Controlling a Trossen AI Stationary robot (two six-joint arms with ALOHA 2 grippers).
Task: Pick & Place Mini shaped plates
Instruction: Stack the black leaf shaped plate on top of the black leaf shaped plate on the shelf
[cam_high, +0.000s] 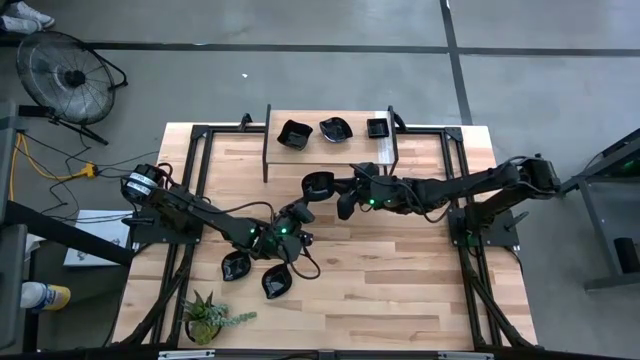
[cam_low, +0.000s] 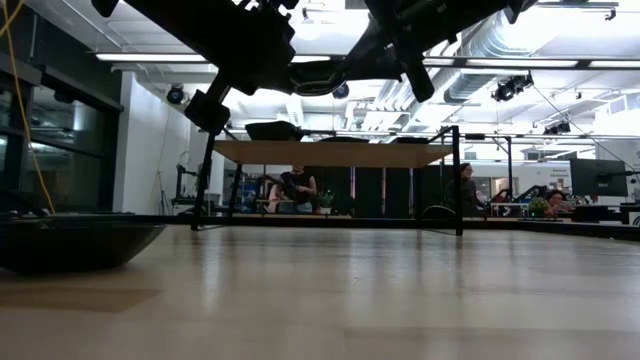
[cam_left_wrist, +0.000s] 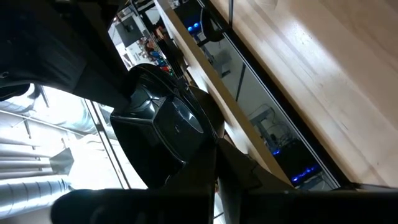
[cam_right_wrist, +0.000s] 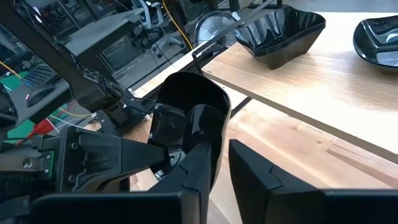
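Note:
A glossy black mini shaped plate (cam_high: 318, 185) hangs in the air above the middle of the table, between my two grippers. My left gripper (cam_high: 304, 202) comes at it from the near left and is shut on it. My right gripper (cam_high: 339, 189) comes from the right, its fingers narrowed on the plate's other side. Three more plates (cam_high: 294, 133) (cam_high: 336, 129) (cam_high: 377, 127) sit on the raised wooden shelf (cam_high: 330, 150) at the far side. Two plates (cam_high: 236, 266) (cam_high: 276, 282) rest on the table near the left arm. My left gripper holds the plate by the edge (cam_right_wrist: 157, 132) that faces the left arm, coming nearly level from the table's left. The plate stands on edge, lifted clear of the table; the fingers themselves hide how they lie on it. My right gripper has the plate's opposite rim (cam_right_wrist: 219, 134) between its two fingers: one finger (cam_right_wrist: 198, 163) lies on the hollow side, the other (cam_right_wrist: 261, 180) on the outside. The fingers slant slightly down from the table's right. The plate stays tilted and clear of the table.
A green potted plant (cam_high: 205, 318) stands at the near left corner. The shelf's black frame legs (cam_high: 266, 150) stand on the far half of the table. A floor fan (cam_high: 65, 75) is beyond the table's far left. People sit in the room behind (cam_low: 295, 190).

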